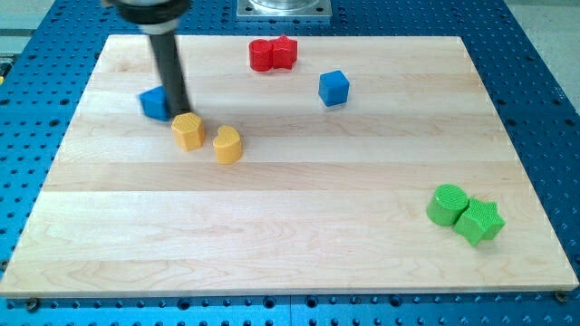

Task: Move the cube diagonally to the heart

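A blue cube (333,88) sits right of the board's top middle. A yellow heart (227,145) lies left of centre, with a yellow hexagon block (188,130) just to its left. My tip (178,113) is down at the hexagon's upper left edge, touching or nearly touching it. A second blue block (154,103) sits directly left of the rod, partly hidden by it; its shape is unclear. The tip is far left of the blue cube.
Two red blocks (273,54) touch each other at the top middle. A green cylinder (447,204) and a green star (478,221) touch at the lower right. The wooden board (290,263) lies on a blue perforated table.
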`<action>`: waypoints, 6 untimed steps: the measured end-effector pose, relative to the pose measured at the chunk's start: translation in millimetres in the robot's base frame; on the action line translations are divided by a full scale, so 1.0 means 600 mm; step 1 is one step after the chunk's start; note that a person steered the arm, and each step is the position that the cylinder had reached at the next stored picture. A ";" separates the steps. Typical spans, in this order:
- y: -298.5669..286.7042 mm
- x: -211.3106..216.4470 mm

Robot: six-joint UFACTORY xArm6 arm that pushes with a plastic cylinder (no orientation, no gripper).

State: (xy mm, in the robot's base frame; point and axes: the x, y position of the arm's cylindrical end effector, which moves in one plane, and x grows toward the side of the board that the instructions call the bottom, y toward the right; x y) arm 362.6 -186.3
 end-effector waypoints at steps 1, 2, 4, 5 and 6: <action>-0.021 0.009; 0.149 0.027; 0.574 -0.067; 0.641 -0.127; 0.607 -0.232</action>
State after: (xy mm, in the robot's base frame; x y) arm 223.6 177.9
